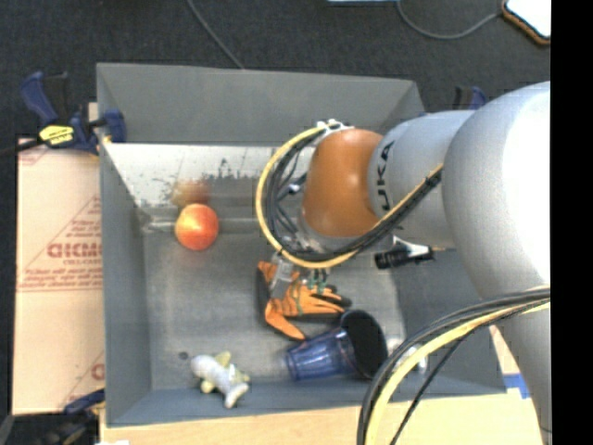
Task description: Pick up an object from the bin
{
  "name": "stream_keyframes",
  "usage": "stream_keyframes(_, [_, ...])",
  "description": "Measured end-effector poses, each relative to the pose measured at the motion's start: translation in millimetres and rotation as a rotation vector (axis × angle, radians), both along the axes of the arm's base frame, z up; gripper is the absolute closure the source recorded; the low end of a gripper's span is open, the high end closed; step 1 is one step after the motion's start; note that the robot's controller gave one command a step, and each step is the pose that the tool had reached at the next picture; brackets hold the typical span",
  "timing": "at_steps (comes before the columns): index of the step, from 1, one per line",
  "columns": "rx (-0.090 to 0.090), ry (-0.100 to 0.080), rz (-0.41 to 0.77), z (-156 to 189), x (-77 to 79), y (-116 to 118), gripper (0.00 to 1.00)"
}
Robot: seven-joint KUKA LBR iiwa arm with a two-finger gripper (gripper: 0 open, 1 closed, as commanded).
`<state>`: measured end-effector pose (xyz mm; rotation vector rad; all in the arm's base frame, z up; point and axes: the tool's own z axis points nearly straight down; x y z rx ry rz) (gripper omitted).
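My gripper reaches down into the middle of the bin, mostly hidden under the arm's orange cover. Right below it lies an orange and black striped toy, touching or almost touching the gripper's lower end. Just to the right of the toy and nearer the front, a dark blue cup lies on its side with its black mouth turned up and to the right.
An orange ball rests against the back wall at the left. A small white and yellow toy figure lies at the front left. The arm covers the bin's right side.
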<state>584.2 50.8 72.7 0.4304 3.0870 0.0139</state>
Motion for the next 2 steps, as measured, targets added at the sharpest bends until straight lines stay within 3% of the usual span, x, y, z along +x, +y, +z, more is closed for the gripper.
stream_keyframes(1, [0.0,0.01,0.0,27.6,-3.3,-0.4,1.0])
stream_keyframes(2, [0.001,0.001,0.0,58.2,-0.9,-0.9,1.0])
